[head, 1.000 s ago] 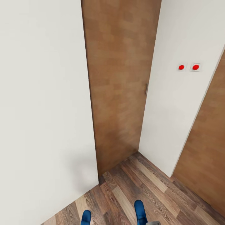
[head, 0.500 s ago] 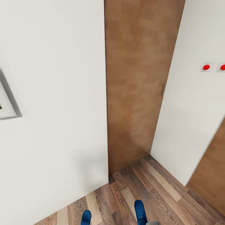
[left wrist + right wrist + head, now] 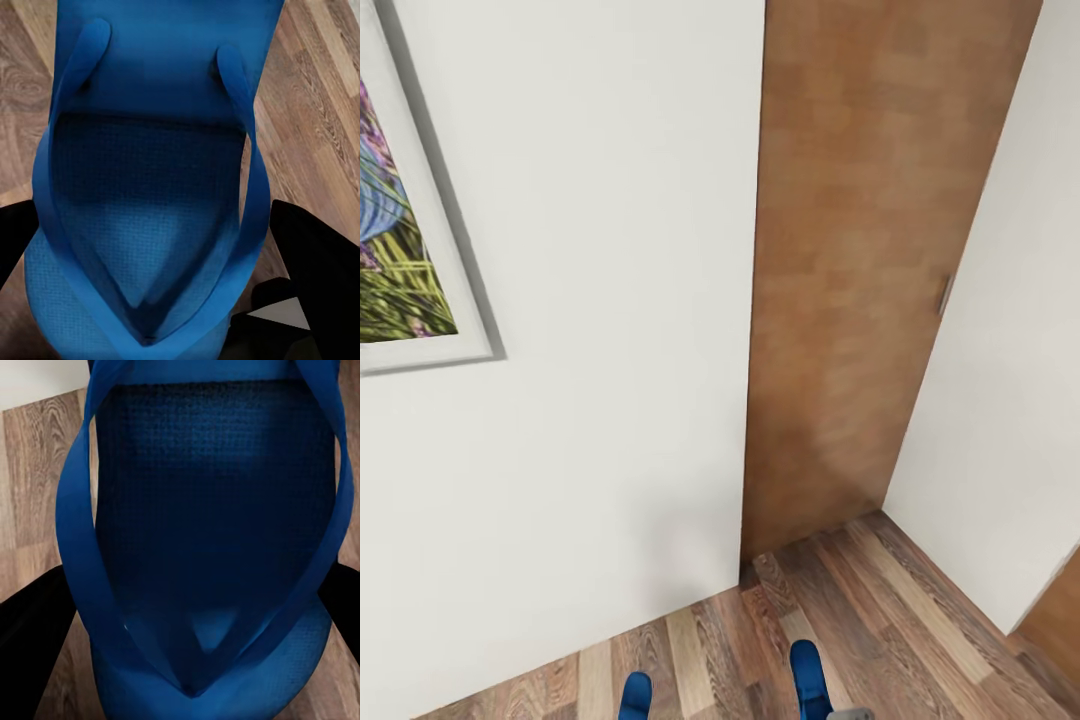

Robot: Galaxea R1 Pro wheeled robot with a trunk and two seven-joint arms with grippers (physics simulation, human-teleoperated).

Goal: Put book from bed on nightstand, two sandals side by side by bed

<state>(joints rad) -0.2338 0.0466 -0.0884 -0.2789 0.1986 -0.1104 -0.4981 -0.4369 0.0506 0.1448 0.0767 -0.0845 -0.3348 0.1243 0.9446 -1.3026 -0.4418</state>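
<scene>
The left hand (image 3: pixel 161 330) is closed on a blue rubber flip-flop sandal (image 3: pixel 150 187), its dark fingers (image 3: pixel 315 262) standing either side of the sole with the straps facing the camera. The right hand (image 3: pixel 187 690) grips a second blue flip-flop sandal (image 3: pixel 210 532) the same way, black fingers (image 3: pixel 30 637) flanking the sole. From the head view the 2 sandal tips, left (image 3: pixel 635 696) and right (image 3: pixel 809 678), poke up at the lower edge above the brown wood-plank floor (image 3: pixel 880 610).

Beyond them stand a plain white wall (image 3: pixel 610 300), a brown wooden door (image 3: pixel 860 250) with a small metal handle (image 3: pixel 944 294), and a framed picture of purple and green plants (image 3: pixel 400 220) on the wall to the left. Bed, book and nightstand are out of sight here, so this looks like a carrying stretch.

To do it well, I judge both grips should stay firm and level while the base turns away from this corner, keeping the sandals clear of wall and door, and holding them parallel so they can go down side by side by the bed.

Count: 2 sandals, 2 hands, 1 door, 1 handle, 1 framed picture.
</scene>
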